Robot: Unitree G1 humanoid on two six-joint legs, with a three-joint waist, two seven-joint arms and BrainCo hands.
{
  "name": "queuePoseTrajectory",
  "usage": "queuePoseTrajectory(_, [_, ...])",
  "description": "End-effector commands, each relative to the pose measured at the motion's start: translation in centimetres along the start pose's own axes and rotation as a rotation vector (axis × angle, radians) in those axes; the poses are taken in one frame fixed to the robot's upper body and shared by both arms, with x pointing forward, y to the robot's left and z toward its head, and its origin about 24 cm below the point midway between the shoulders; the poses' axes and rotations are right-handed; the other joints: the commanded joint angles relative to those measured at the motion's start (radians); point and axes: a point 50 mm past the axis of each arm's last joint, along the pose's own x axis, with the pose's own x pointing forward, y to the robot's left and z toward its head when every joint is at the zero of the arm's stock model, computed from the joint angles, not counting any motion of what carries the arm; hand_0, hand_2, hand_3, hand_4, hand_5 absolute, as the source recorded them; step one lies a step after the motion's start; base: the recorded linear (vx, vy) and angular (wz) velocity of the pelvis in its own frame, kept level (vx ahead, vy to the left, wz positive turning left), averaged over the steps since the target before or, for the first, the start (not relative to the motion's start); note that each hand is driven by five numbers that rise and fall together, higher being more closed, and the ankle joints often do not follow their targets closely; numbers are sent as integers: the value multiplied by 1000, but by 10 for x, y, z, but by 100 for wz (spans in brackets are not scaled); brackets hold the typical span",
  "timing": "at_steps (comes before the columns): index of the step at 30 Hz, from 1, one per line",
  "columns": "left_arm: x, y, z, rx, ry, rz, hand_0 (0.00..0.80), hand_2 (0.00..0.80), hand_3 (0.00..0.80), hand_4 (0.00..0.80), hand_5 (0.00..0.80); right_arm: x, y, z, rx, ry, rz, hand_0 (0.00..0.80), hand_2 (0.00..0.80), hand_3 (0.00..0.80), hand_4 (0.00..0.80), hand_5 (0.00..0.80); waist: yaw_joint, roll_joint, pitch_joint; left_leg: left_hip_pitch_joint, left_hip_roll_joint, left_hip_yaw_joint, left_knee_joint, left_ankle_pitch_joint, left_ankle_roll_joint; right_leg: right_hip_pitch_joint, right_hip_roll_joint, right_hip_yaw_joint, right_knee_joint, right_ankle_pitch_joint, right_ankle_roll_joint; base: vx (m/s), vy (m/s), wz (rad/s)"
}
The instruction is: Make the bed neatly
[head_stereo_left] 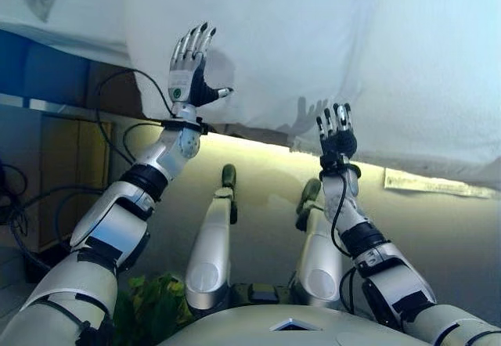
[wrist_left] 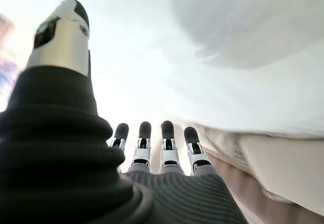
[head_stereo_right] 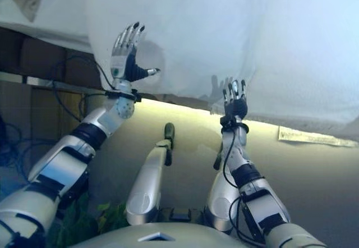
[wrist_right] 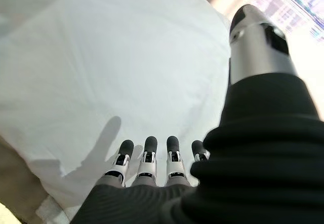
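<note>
At the far left of the head views, dark bed frame panels (head_stereo_left: 47, 72) show below the raised cloth, with a pale rail running under them. A white sheet (head_stereo_left: 313, 41) fills the upper part of the frame from the left edge to the right, its lower hem hanging in a wavy line across the middle.

The left hand (head_stereo_left: 188, 68) is raised in the upper left centre, in front of the sheet, fingers straight and spread, thumb sticking out to the side. It grips nothing; its wrist view shows the fingertips (wrist_left: 145, 131) straight in a row with the sheet beyond them.

Further right, near the centre, the right hand (head_stereo_left: 337, 135) is up at the sheet's lower hem, fingers straight and spread, holding nothing. Whether it touches the cloth cannot be told.

Lower right, a pale strip (head_stereo_left: 438, 183) lies on the floor (head_stereo_left: 438, 244) just below the hem.
</note>
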Motion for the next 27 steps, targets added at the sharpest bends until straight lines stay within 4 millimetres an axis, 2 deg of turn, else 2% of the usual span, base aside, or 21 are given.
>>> queuePoseTrajectory(1, [28,28,1,137,-72,132,0,0,0,0,0,0,23,19,53,-98,75,0,0,0,0,0,-15,-13,24,-51,-16,-31,45,13,-15,35,-82,29,-65,129,58,-40,-27,-20])
queuePoseTrajectory(6, [36,31,8,278,-155,131,0,0,0,0,0,2,29,28,44,-125,93,0,0,0,0,0,-41,-6,30,-115,-14,-19,121,-16,-8,-49,-79,60,4,113,43,-1,17,-6])
queuePoseTrajectory(10, [49,40,15,338,-168,224,0,0,0,0,0,9,49,32,38,-131,119,0,0,0,0,0,-63,14,30,-191,-11,0,145,-14,-4,-147,-80,84,26,119,38,-34,58,-10])
queuePoseTrajectory(16, [59,58,26,385,-236,331,0,0,0,0,0,10,58,36,46,-147,148,0,0,0,0,0,-52,26,30,-251,-28,-4,120,1,-1,-212,-79,88,-13,154,52,-29,-30,-6])
queuePoseTrajectory(20, [64,61,32,424,-252,350,0,0,0,0,0,10,65,33,58,-128,168,0,0,0,0,0,-48,23,30,-287,-35,-8,123,3,0,-249,-80,89,-16,164,56,-45,-46,-1])
queuePoseTrajectory(21, [65,61,33,424,-247,358,0,0,0,0,0,10,65,32,64,-125,167,0,0,0,0,0,-47,23,30,-297,-35,-8,129,-1,0,-258,-80,89,-11,162,56,48,-42,0])
queuePoseTrajectory(22, [64,59,34,428,-241,355,0,0,0,0,0,9,62,29,65,-118,160,0,0,0,0,0,-41,25,30,-281,-29,-12,141,-35,-5,-247,-75,95,6,133,66,56,-34,1])
queuePoseTrajectory(27, [68,63,34,475,-194,365,0,0,0,0,0,7,64,24,15,-91,200,0,0,0,0,0,-35,26,30,-330,-31,-13,201,-66,1,-296,-79,104,64,124,65,17,-5,-2])
